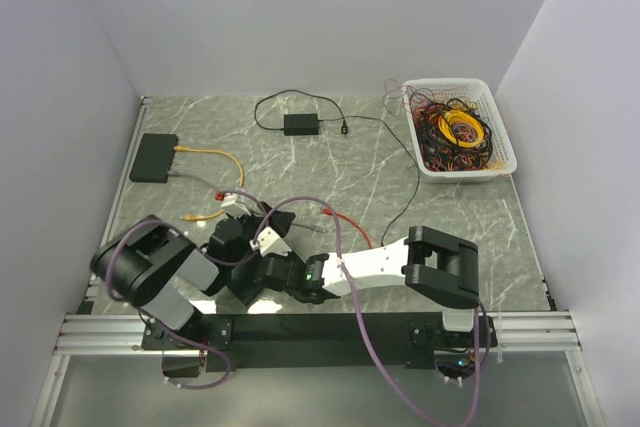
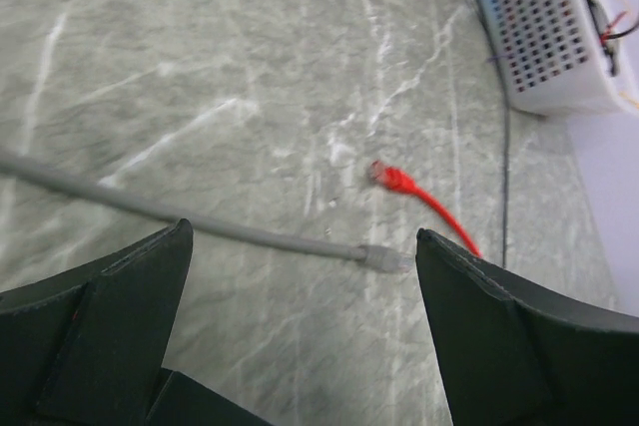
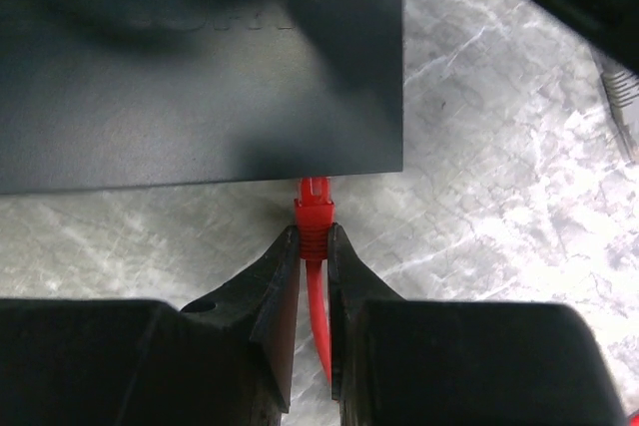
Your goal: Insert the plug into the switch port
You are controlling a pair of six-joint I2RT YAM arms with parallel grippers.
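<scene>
Presently, the insertion step is in hand, at the last closing of plug on port. R gripper (image 3: 313,238) is narrow, pinching the red moulded plug (image 3: 314,203) at the rear of its ribbed boot, where the thin red patch cable (image 3: 319,316) trails back btw. the fingers. The plug projects straight ahead of the fingertips. Directly ahead of it lies a flat black rectangular box (image 3: 200,67), judged to be the switch. The plug tip meets the box's near edge, close to its right corner as seen from the tool. No port opening is discernible from the R wrist view, so whether the tip has entered a port cannot be told.

L gripper (image 2: 305,234) is wide open, holding nothing. Ahead of it on the grey marbled tabletop (image 2: 200,97) lie a loose grey cable (image 2: 200,221) w/ a pale plug and, just beyond, a red cable end (image 2: 384,175), near each other but apart. A white perforated plastic basket (image 2: 544,27) sits far ahead-right.

Next move (judgement): advance the R gripper straight along the plug axis, plug level and latch tab matched to the port. Being near the corner leaves little room for sideways error. The grip sits at the boot rear, so the plug may flex or slip back under load; a slow push is advisable. The L arm is free to brace the box should it slide.
</scene>
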